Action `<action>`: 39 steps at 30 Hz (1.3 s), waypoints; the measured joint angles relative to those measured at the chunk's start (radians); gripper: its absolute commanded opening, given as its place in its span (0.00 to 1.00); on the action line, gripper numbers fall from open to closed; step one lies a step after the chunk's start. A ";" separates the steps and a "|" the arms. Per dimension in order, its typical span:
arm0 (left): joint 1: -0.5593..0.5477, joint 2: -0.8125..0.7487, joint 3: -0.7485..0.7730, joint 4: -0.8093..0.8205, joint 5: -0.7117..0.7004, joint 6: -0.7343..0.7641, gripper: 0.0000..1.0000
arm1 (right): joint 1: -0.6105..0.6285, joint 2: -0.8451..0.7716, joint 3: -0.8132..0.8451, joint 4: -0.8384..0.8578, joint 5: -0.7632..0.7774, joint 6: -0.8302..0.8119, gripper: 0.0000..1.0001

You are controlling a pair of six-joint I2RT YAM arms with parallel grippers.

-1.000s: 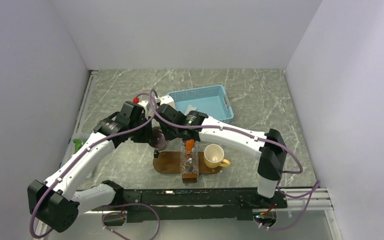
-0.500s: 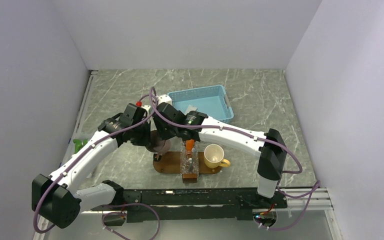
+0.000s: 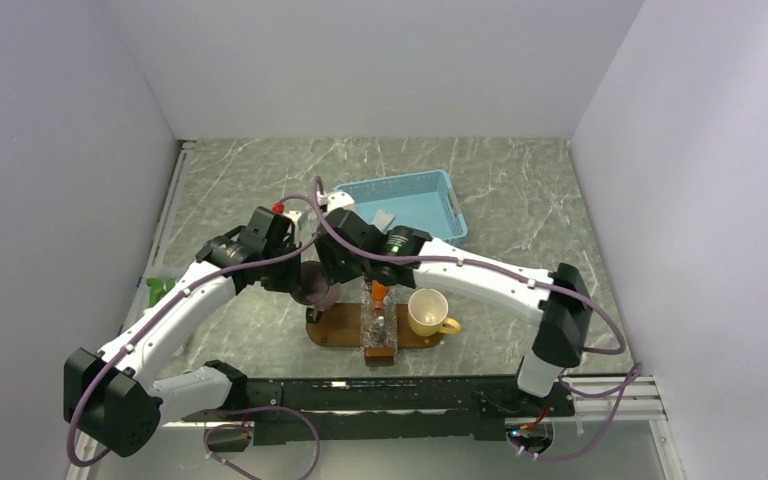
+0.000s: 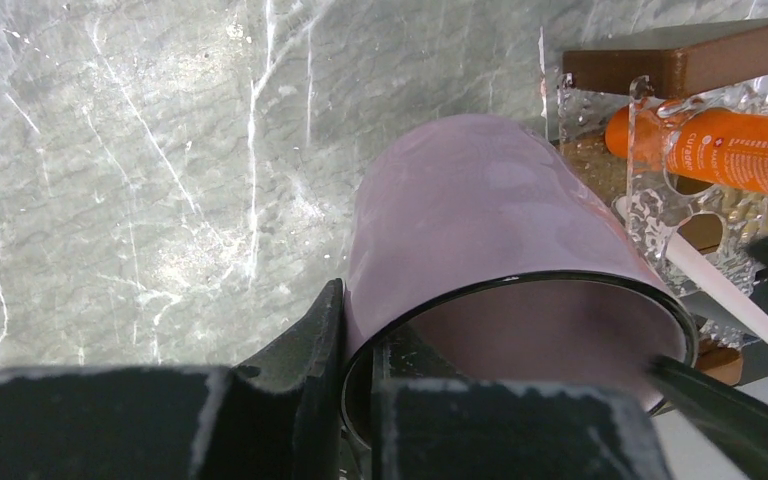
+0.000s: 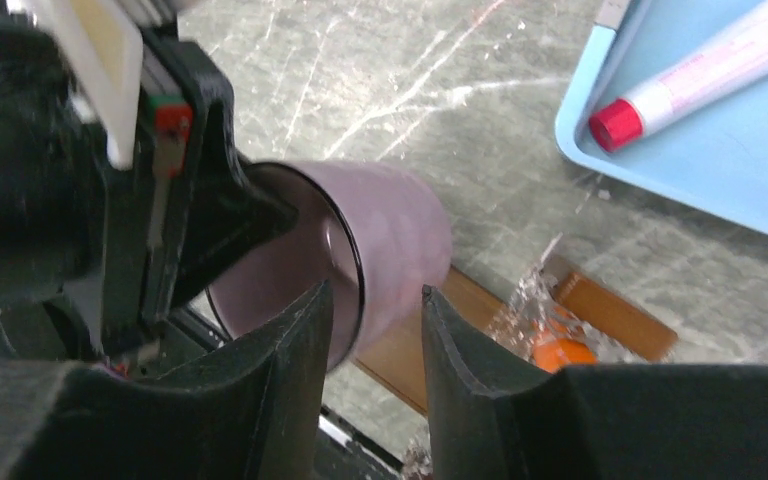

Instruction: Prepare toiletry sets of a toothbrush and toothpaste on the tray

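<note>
The dark-brown oval tray lies near the front edge and also shows in the right wrist view. A clear holder stands on it with the orange toothpaste in it. The toothpaste also shows in the left wrist view, with a white toothbrush handle below it. My left gripper is shut on the rim of a mauve cup, held tilted just left of the tray. My right gripper is open, its fingers either side of the cup's wall.
A yellow mug stands on the tray's right end. A light-blue mesh basket sits behind, holding a white tube with a red cap. A green object lies at the table's left edge.
The left arm has dipped slightly and its gripper has closed on the mauve cup. The right arm has shifted, its gripper opening at the cup and its elbow swinging right.
</note>
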 measured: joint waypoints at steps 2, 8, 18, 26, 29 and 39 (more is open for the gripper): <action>0.000 -0.001 0.000 -0.002 0.000 0.008 0.00 | 0.001 -0.051 -0.040 0.000 0.000 -0.006 0.43; 0.000 -0.019 0.000 -0.023 0.001 0.031 0.00 | 0.002 -0.204 -0.121 -0.005 0.006 -0.024 0.48; -0.017 -0.054 0.000 -0.079 0.020 0.092 0.00 | 0.002 -0.364 -0.216 -0.033 0.028 -0.061 0.53; -0.171 -0.042 0.032 -0.151 -0.011 0.092 0.00 | 0.002 -0.515 -0.308 -0.077 0.073 -0.066 0.55; -0.211 -0.014 0.046 -0.161 -0.027 0.085 0.00 | 0.002 -0.576 -0.332 -0.104 0.102 -0.064 0.55; -0.246 0.124 0.077 -0.170 -0.060 0.074 0.00 | 0.002 -0.724 -0.455 -0.163 0.156 -0.004 0.55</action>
